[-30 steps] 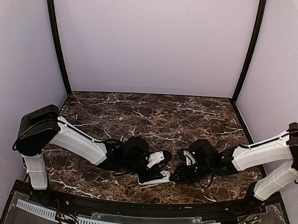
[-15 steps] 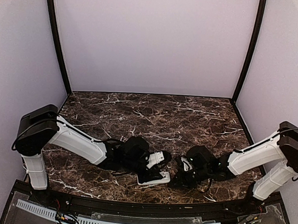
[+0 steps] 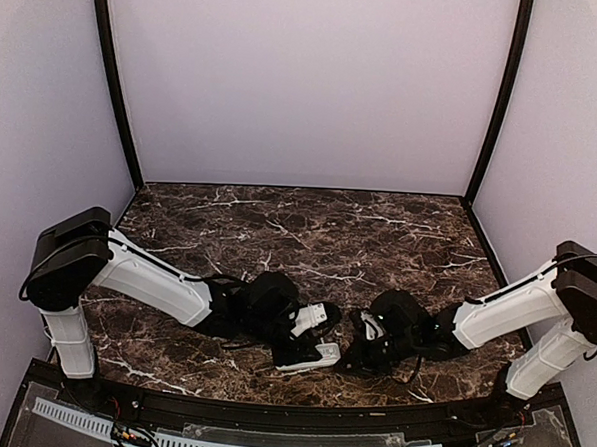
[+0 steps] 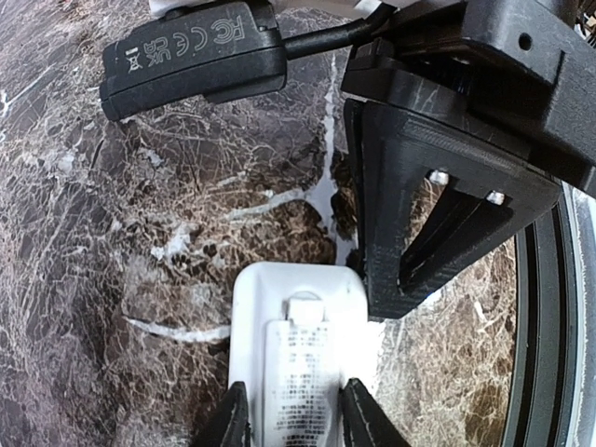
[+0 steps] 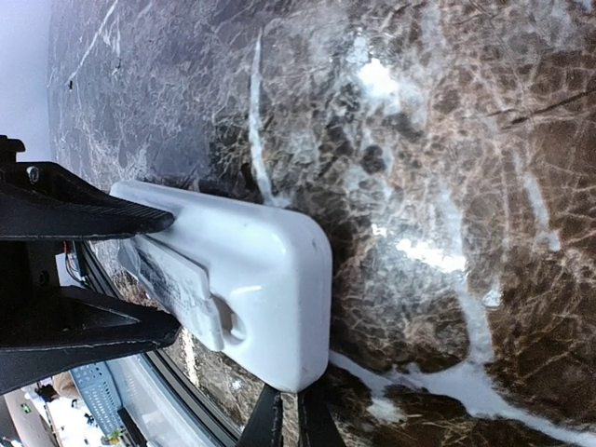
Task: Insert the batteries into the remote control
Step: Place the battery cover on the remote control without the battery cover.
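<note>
Gripping the white remote control [image 4: 298, 303], label [image 4: 300, 377] up, in my left gripper [image 4: 296, 421]. My right gripper [image 5: 287, 421], nearly closed, sits by the remote's end.

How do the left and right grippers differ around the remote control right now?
The left gripper has its fingers spread, one along each long side of the remote control, firmness of grip unclear; the right gripper has its fingers practically shut. The left straddles the remote's body; the right sits at its end. Both are at the same remote, which lies back up.
</note>
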{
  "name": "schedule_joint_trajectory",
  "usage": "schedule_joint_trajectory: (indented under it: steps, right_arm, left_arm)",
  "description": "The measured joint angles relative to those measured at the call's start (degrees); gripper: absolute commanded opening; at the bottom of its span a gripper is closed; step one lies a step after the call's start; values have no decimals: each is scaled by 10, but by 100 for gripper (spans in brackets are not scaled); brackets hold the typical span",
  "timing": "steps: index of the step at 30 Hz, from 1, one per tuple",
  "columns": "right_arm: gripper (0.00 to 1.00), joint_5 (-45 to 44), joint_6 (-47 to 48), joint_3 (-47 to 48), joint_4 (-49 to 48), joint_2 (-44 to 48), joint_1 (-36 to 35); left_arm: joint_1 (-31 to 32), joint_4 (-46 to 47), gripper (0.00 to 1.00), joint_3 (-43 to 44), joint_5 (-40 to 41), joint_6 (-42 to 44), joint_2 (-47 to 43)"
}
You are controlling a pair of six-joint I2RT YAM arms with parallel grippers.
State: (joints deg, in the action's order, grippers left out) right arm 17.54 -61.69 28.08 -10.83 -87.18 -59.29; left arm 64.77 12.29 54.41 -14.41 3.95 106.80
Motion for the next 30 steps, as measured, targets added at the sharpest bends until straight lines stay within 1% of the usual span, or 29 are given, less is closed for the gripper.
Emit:
schedule_joint_trajectory:
  steps: [9,11,13,15,17,21,26,30]
  right_arm:
    - [6,0,16,15,25,-3,1]
    - [6,0,18,17,31,-3,2]
    - [6,0,21,19,36,-3,3]
    - [6,-3,28,21,45,1,4]
    - [7,-12,34,21,59,10,6]
    - [8,-27,51,25,100,35,12]
    - [9,-33,80,53,157,61,17]
    - [9,-39,103,74,192,75,19]
  left_arm:
    - [0,-3,34,0,3,1,0]
    - [0,-4,41,0,3,2,0]
    - [0,-5,46,0,4,5,-1]
    - [1,-13,51,0,3,4,-5]
    - [2,-22,54,-1,5,7,-9]
    - [3,-39,55,-3,10,8,-16]
    - [5,-64,55,-15,14,9,-18]
    - [5,-64,56,-17,14,10,-21]
